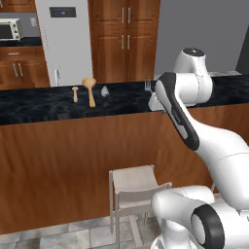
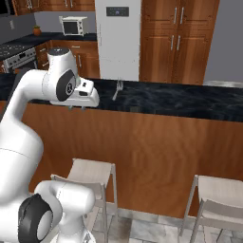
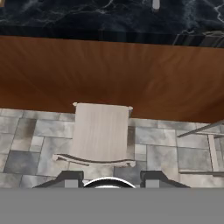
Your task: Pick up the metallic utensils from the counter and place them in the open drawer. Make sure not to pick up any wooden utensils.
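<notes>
On the dark counter (image 1: 44, 104) lie two metallic utensils: a small grey piece (image 1: 105, 91) and a fork (image 1: 147, 86). The fork (image 2: 117, 88) also shows in the right base view, and a grey metal tip (image 3: 155, 4) sits at the top edge of the hand view. To their left are the wooden utensils, a tan spoon (image 1: 90, 90) and a shorter piece (image 1: 75, 93). My gripper (image 3: 111, 179) hangs in front of the counter's near edge, pointing down at the floor, open with nothing between its fingers. The open drawer is out of view.
A pale stool (image 1: 133, 185) stands against the wood panelling (image 1: 58, 165) right under the hand; its seat (image 3: 101, 131) is below the gripper. A second stool (image 2: 220, 197) stands to the right. Behind the counter are a white fridge (image 1: 63, 39) and tall cabinets (image 1: 124, 39).
</notes>
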You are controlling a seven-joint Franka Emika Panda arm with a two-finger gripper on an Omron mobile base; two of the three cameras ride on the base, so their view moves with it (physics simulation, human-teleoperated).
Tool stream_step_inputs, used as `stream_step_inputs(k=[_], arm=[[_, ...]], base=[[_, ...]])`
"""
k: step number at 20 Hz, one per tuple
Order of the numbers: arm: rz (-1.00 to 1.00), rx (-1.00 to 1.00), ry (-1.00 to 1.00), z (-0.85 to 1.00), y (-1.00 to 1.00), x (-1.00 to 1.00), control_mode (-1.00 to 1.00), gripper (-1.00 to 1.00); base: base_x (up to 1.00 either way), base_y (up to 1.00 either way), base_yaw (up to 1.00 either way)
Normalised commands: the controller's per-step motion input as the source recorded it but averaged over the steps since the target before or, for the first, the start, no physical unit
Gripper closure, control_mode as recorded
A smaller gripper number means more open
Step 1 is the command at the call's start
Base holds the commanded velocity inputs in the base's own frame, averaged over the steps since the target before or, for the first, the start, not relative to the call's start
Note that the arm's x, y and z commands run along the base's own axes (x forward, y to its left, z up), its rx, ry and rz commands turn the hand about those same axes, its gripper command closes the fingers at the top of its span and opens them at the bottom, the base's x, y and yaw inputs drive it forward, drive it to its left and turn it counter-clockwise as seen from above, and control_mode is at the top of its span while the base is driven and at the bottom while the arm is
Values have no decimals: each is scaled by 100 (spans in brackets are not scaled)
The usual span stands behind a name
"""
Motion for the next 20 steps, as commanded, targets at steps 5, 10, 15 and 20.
stream_step_inputs(k=[5,10,15,20], arm=[[0,0,0,-5,4,0,-100,-100],[0,0,0,-6,26,0,-100,-100],[0,0,-2,0,25,0,-100,-100],[0,0,-7,11,19,9,-100,-100]], base=[[0,0,0],[0,0,0],[0,0,0],[0,0,0]])
